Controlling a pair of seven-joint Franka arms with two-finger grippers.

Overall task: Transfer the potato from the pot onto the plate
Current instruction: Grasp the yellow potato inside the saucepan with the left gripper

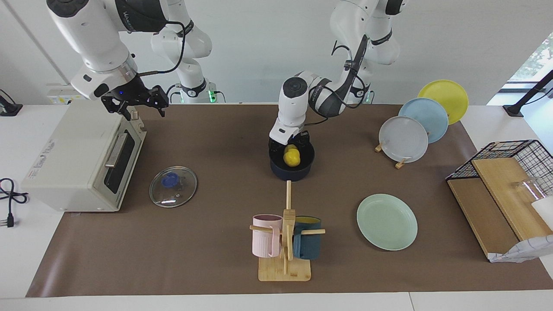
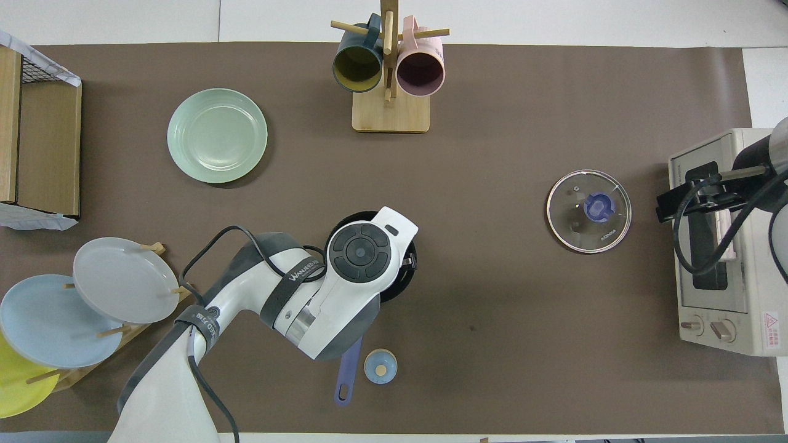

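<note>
Over the toaster oven (image 1: pixel 82 160), at the right arm's end of the bench (image 1: pixel 216 142), the right tool (image 1: pixel 135 103) hangs with its dark fingers spread wide and nothing between them; that arm waits. A glass lid (image 1: pixel 173 186) with a blue knob lies flat beside the oven's door, apart from it, with bare brown mat all round it. Faint lettering shows on the lid's glass and on the oven's top, too small to read.

At mid-bench stands the pot (image 1: pixel 292 166), with the left tool (image 1: pixel 290 144) lowered into its mouth. The potato (image 1: pixel 292 157) sits at the pot's rim level between the tool's fingers, and they are open around it. From overhead the left arm's wrist covers the pot almost wholly; only the pot's rim and its blue handle (image 2: pixel 348 375) show, the handle pointing toward the robots, with a small blue cap (image 2: pixel 380 366) lying beside it. "WANJIEDA"-like writing runs along a band on the left arm, not fully legible.

Farther from the robots than the pot is a mug rack (image 1: pixel 285 246) holding a pink and a dark blue mug. The plate (image 1: pixel 386 221) lies flat and bare toward the left arm's end from the pot, farther from the robots, with open mat between the two. Three plates stand in a rack (image 1: pixel 425 116) nearer the robots than that plate.
</note>
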